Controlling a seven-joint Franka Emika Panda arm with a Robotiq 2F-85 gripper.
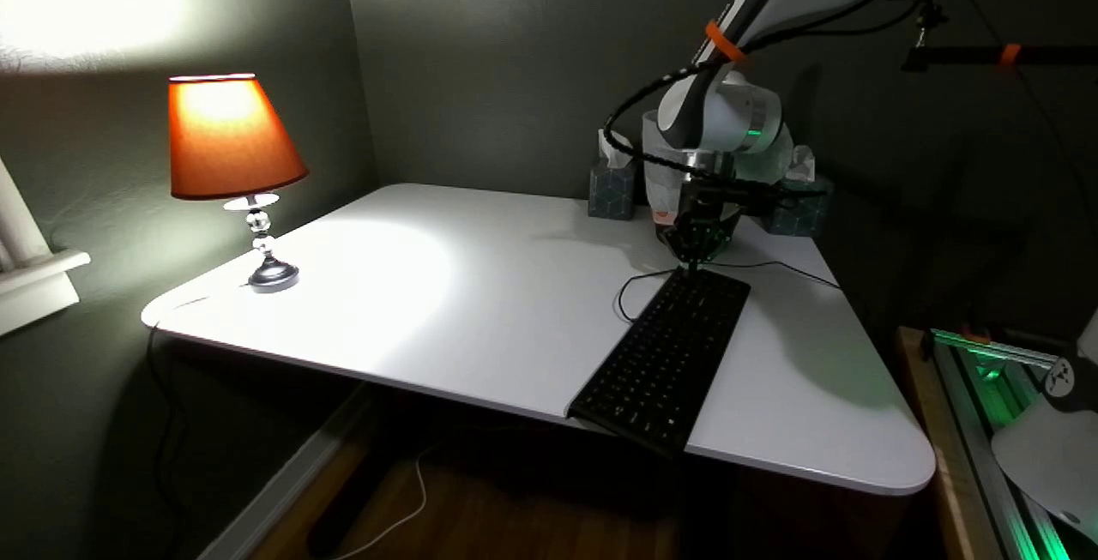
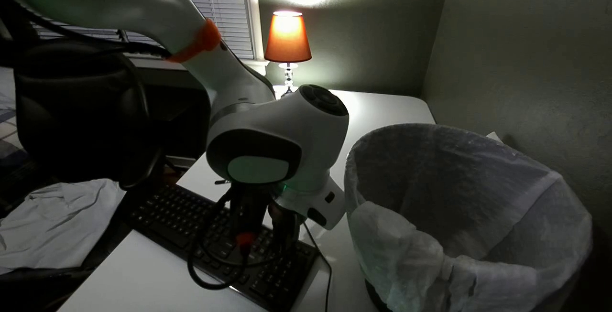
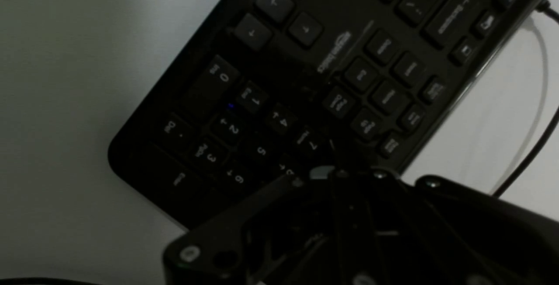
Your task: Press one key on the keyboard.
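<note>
The long black keyboard lies on the white desk, and its near end reaches the desk edge in an exterior view. It also shows in an exterior view, partly hidden by the arm. In the wrist view, the keyboard shows its number pad and arrow keys close up. My gripper points down at the keyboard's far end. In the wrist view, the gripper has its fingers together with nothing between them, over the top of the number pad near the 7 key. I cannot tell whether the tips touch a key.
A lit orange lamp stands on the white desk. A tissue box and a large lined bin are near the arm. A thin dark cable runs beside the keyboard. A black chair stands by the desk.
</note>
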